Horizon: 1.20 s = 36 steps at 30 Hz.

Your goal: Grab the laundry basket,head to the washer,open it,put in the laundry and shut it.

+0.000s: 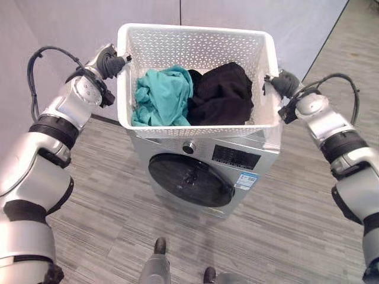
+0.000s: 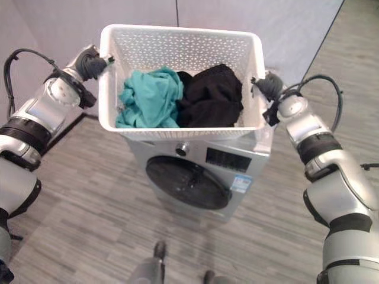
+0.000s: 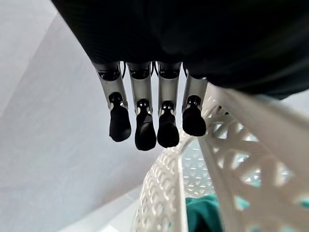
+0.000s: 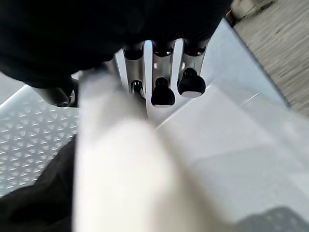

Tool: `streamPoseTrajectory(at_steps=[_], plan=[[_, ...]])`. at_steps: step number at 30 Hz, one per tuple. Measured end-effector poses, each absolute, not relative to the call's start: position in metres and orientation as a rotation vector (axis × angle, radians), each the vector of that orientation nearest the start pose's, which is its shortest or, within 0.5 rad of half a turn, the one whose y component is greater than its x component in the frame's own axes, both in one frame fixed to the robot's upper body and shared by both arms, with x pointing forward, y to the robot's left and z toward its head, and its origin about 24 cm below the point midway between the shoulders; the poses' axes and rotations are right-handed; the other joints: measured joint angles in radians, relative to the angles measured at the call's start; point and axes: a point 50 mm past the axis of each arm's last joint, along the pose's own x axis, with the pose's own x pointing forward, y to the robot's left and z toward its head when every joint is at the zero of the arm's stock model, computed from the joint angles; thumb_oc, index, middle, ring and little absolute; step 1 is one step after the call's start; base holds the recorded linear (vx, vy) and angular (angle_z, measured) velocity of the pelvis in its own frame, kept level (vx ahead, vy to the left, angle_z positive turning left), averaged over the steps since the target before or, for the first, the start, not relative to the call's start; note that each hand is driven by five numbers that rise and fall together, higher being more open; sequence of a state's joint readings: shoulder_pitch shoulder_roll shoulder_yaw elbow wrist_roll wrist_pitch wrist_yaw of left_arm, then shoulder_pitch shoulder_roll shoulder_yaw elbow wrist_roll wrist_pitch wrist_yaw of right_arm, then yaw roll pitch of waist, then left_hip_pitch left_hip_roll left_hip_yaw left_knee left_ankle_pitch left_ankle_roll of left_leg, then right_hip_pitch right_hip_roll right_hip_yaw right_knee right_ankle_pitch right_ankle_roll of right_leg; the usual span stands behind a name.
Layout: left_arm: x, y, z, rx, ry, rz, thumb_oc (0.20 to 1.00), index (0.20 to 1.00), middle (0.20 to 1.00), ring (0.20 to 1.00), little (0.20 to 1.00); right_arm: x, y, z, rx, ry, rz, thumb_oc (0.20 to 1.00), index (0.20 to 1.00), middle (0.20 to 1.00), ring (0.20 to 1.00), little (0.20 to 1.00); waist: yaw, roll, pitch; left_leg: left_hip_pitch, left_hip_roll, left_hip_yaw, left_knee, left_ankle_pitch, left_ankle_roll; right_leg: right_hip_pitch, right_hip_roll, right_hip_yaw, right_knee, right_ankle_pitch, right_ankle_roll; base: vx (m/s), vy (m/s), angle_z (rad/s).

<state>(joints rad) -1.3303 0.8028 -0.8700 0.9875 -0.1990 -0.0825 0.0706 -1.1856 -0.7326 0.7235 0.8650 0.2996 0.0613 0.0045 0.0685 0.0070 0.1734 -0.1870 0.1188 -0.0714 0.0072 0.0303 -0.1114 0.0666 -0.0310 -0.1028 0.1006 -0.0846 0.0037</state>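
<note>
The white laundry basket (image 1: pixel 195 31) sits level right over the top of the silver washer (image 1: pixel 260 155); whether it rests on it I cannot tell. A teal cloth (image 1: pixel 161 94) and a black cloth (image 1: pixel 222 94) lie inside. My left hand (image 1: pixel 109 62) is at the basket's left rim, its fingers (image 3: pixel 145 128) bent down beside the lattice wall (image 3: pixel 251 133). My right hand (image 1: pixel 283 83) holds the right rim, fingers (image 4: pixel 162 93) curled over the white edge (image 4: pixel 120 159). The washer's round dark door (image 1: pixel 189 180) is closed.
Grey partition panels (image 1: pixel 77 23) stand close behind the washer and run to the left. Wood-pattern floor (image 1: pixel 106 195) lies open in front of the washer and to both sides.
</note>
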Motion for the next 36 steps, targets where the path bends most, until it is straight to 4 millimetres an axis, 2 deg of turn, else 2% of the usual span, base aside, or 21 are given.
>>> streamPoseTrajectory(at_steps=[2,3,5,6,9,14,19,22,25,29,30,31,32,33,36], plan=[[0.407,0.237,0.271,1.02,-0.226,0.093,0.2,0.2,0.2,0.2,0.2,0.406,-0.221,0.222,-0.77,-0.075,0.032,0.2,0.2,0.2,0.2,0.2,-0.011,0.023,-0.012,0.025,-0.018,0.035,0.048,0.002,0.022,0.023,-0.008,0.005,0.007,-0.023,0.019,0.25,0.324,-0.39],[0.406,0.239,0.265,1.025,-0.218,0.086,0.2,0.2,0.2,0.2,0.2,0.403,-0.222,0.222,-0.781,-0.084,0.032,0.2,0.2,0.2,0.2,0.2,-0.027,0.047,-0.029,0.049,-0.031,0.042,0.047,0.055,0.043,0.02,-0.02,0.025,0.027,-0.057,0.031,0.11,0.157,-0.36],[0.406,0.241,0.264,1.028,-0.209,0.092,0.2,0.2,0.2,0.2,0.2,0.403,-0.22,0.223,-0.798,-0.093,0.039,0.2,0.2,0.2,0.2,0.2,-0.024,0.038,-0.039,0.062,-0.052,0.089,0.043,0.089,0.059,0.003,-0.053,0.051,0.05,-0.072,0.064,0.13,0.183,-0.53],[0.406,0.241,0.266,1.031,-0.214,0.093,0.2,0.2,0.2,0.2,0.2,0.403,-0.22,0.224,-0.805,-0.096,0.037,0.2,0.2,0.2,0.2,0.2,-0.036,0.017,-0.052,0.064,-0.094,0.115,0.036,0.082,0.081,0.005,-0.099,0.065,0.03,-0.061,0.085,0.18,0.272,-0.41],[0.406,0.248,0.264,1.037,-0.182,0.105,0.2,0.2,0.2,0.2,0.2,0.403,-0.218,0.226,-0.802,-0.114,0.047,0.2,0.2,0.2,0.2,0.2,-0.036,0.011,-0.057,0.101,-0.148,0.172,-0.009,0.082,0.14,0.024,-0.164,0.061,-0.023,-0.013,0.139,0.13,0.171,-0.38],[0.408,0.246,0.265,1.034,-0.182,0.106,0.2,0.2,0.2,0.2,0.2,0.406,-0.222,0.234,-0.844,-0.105,0.038,0.2,0.2,0.2,0.2,0.2,-0.043,0.009,-0.062,0.123,-0.163,0.18,-0.05,0.086,0.15,0.059,-0.179,0.035,-0.097,0.031,0.158,0.08,0.075,-0.04],[0.41,0.24,0.271,1.025,-0.204,0.1,0.2,0.2,0.2,0.2,0.2,0.41,-0.226,0.244,-0.884,-0.08,0.021,0.2,0.2,0.2,0.2,0.2,-0.044,0.009,-0.062,0.122,-0.162,0.182,-0.07,0.091,0.142,0.066,-0.176,0.032,-0.13,0.032,0.159,0.09,0.047,-0.02],[0.409,0.236,0.277,0.991,-0.24,0.089,0.2,0.2,0.2,0.2,0.2,0.41,-0.232,0.247,-0.885,-0.069,-0.001,0.2,0.2,0.2,0.2,0.2,-0.064,0.013,-0.075,0.109,-0.162,0.174,-0.082,0.103,0.138,0.053,-0.175,0.019,-0.132,0.031,0.159,0.04,0.018,0.07],[0.41,0.234,0.276,0.983,-0.24,0.084,0.2,0.2,0.2,0.2,0.2,0.411,-0.234,0.246,-0.884,-0.059,-0.008,0.2,0.2,0.2,0.2,0.2,-0.085,0.014,-0.096,0.092,-0.163,0.172,-0.083,0.102,0.138,0.037,-0.175,0.014,-0.133,0.031,0.159,0.07,0.022,0.04],[0.415,0.222,0.271,0.961,-0.234,0.064,0.2,0.2,0.2,0.2,0.2,0.411,-0.242,0.243,-0.886,-0.024,-0.035,0.2,0.2,0.2,0.2,0.2,-0.088,0.011,-0.112,0.088,-0.162,0.175,-0.083,0.103,0.138,0.034,-0.175,0.013,-0.136,0.032,0.159,0.05,0.02,-0.02],[0.416,0.221,0.27,0.96,-0.232,0.065,0.263,0.263,0.263,0.263,0.263,0.412,-0.242,0.243,-0.885,-0.019,-0.035,0.2,0.2,0.2,0.2,0.2,-0.089,0.013,-0.115,0.088,-0.162,0.177,-0.083,0.103,0.138,0.033,-0.175,0.014,-0.136,0.032,0.159,0.05,0.032,-0.04],[0.416,0.221,0.269,0.957,-0.232,0.069,0.548,0.548,0.548,0.548,0.548,0.412,-0.242,0.243,-0.888,-0.014,-0.038,0.457,0.457,0.457,0.457,0.457,-0.09,0.014,-0.117,0.088,-0.162,0.177,-0.084,0.103,0.138,0.032,-0.175,0.014,-0.136,0.032,0.159,0.03,0.021,-0.03],[0.416,0.22,0.269,0.954,-0.233,0.072,0.89,0.89,0.89,0.89,0.89,0.413,-0.242,0.244,-0.893,-0.008,-0.045,0.875,0.875,0.875,0.875,0.875,-0.092,0.014,-0.119,0.088,-0.162,0.179,-0.085,0.103,0.138,0.031,-0.176,0.015,-0.136,0.032,0.159,0.03,0.014,-0.03],[0.417,0.222,0.267,0.946,-0.219,0.087,1.0,1.0,1.0,1.0,1.0,0.415,-0.243,0.243,-0.89,0.009,-0.059,1.0,1.0,1.0,1.0,1.0,-0.093,0.014,-0.125,0.088,-0.162,0.18,-0.087,0.103,0.138,0.028,-0.176,0.015,-0.136,0.032,0.159,0.03,0.011,-0.04],[0.417,0.237,0.268,0.931,-0.173,0.179,1.0,1.0,1.0,1.0,1.0,0.415,-0.25,0.243,-0.887,0.064,-0.105,1.0,1.0,1.0,1.0,1.0,-0.094,0.011,-0.141,0.088,-0.161,0.186,-0.096,0.107,0.14,0.023,-0.176,0.018,-0.136,0.032,0.159,0.02,0.009,-0.03]])
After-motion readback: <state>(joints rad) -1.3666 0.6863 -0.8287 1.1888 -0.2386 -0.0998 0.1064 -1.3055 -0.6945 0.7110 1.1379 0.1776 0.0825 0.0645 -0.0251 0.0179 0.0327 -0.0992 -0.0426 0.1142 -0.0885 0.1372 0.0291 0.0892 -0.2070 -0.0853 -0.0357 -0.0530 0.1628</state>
